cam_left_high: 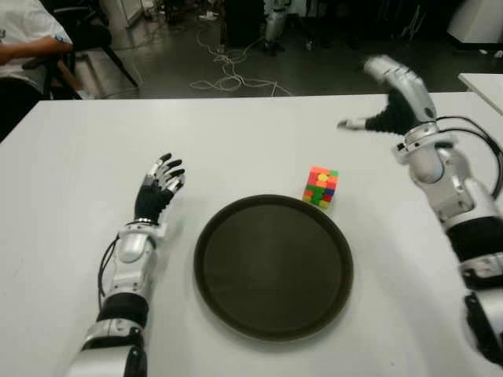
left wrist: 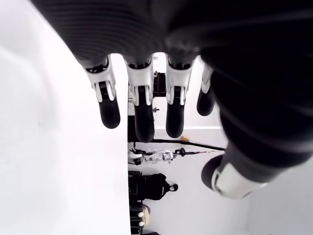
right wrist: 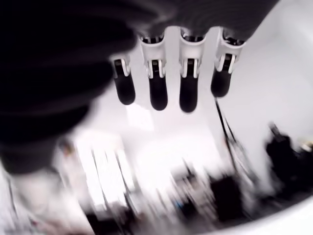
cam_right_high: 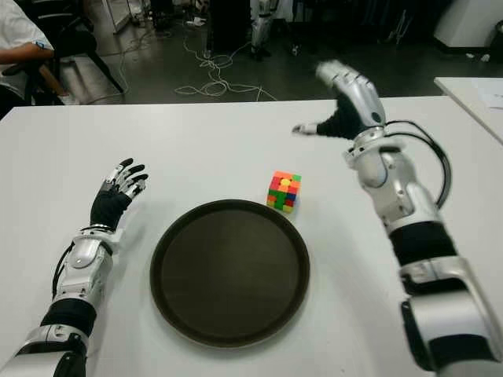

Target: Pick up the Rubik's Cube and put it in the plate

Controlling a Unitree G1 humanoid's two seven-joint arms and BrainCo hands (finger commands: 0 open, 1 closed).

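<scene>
Rubik's Cube stands on the white worktop, outside the plate.

The cube is just beside the rim of the dark round plate, at about 1 o'clock from its centre; whether they touch I cannot tell. The right robot hand is raised at 2 o'clock of the cube, well apart, fingers spread and holding nothing. The left robot hand shows at 10 o'clock of the plate, fingers relaxed and empty. A seated person is at the far left corner.

Matt dark plate, smooth white table
</scene>
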